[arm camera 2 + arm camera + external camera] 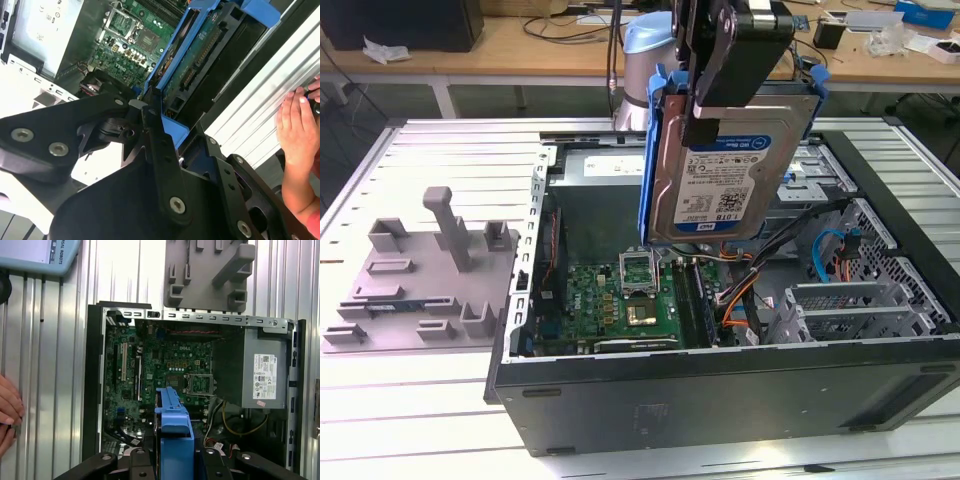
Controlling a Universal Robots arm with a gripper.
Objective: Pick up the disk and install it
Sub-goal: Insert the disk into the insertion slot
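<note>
Exterior view, end effector [718, 105] clamping flat metal disk [720, 185]

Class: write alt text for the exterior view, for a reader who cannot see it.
The gripper holds the disk nearly upright, label toward the camera, in the air above an open computer case with its motherboard exposed. On the exterior view's left, a grey fixture with upright posts lies on the slatted metal table.

Motherboard [630, 290] lies open beneath the disk [720, 180]; orange cables [738, 292] crowd beside.
</note>
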